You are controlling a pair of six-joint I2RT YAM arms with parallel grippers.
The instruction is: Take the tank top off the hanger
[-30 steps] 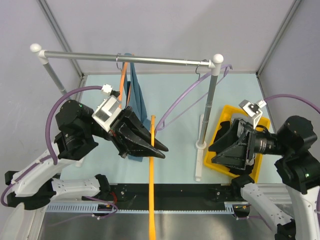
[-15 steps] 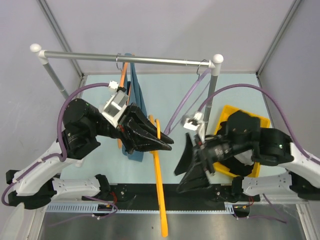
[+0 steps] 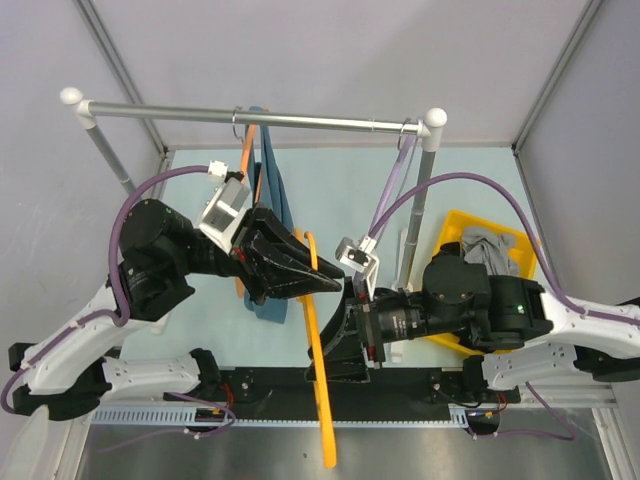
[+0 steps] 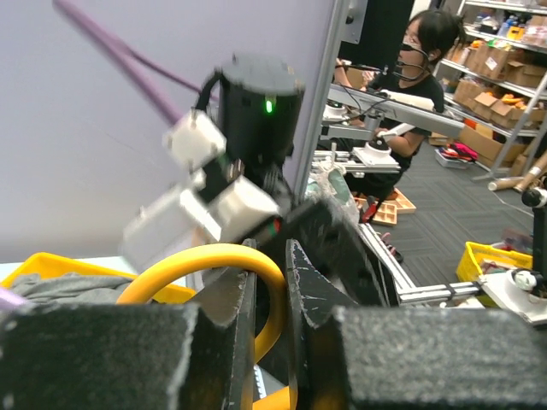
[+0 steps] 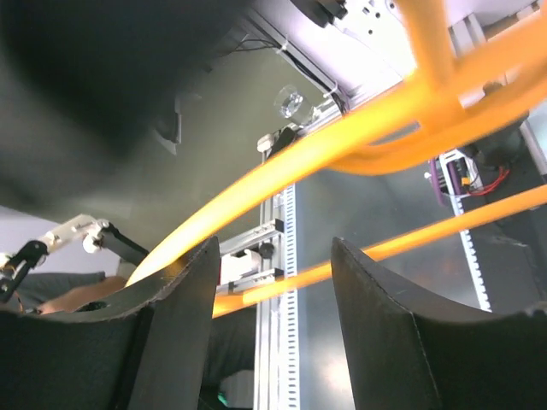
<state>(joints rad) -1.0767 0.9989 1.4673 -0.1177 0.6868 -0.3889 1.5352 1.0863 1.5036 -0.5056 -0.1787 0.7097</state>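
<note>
Item: tank top (image 3: 272,200), blue, hanging under the rail (image 3: 320,122) over the far-left part of the tabletop (image 3: 340,190). Its lower hem shows behind the left arm, and whether it still sits on the hanger cannot be told.

Item: hanger (image 3: 324,420), orange. Its long bar runs from mid-table past the near edge. A second ago it lay straight toward that edge; its near end is now skewed rightward.

Item: left gripper (image 3: 325,282), fingers clenched on the hanger's curved tube (image 4: 201,260), at much the same mid-left station as before.

Item: right gripper (image 3: 335,350), fingers spread and holding nothing. The wrist view shows hanger bars (image 5: 282,184) crossing just beyond its fingertips (image 5: 184,333). A second ago this arm stood over the yellow bin (image 3: 525,250) at the right edge. It now sits near-centre, just beside the hanger bar, leaving a grey cloth (image 3: 487,245) in the bin uncovered.

Room: bare surface shows between the tank top and the rack post (image 3: 422,200). The near-centre is crowded by both grippers.
</note>
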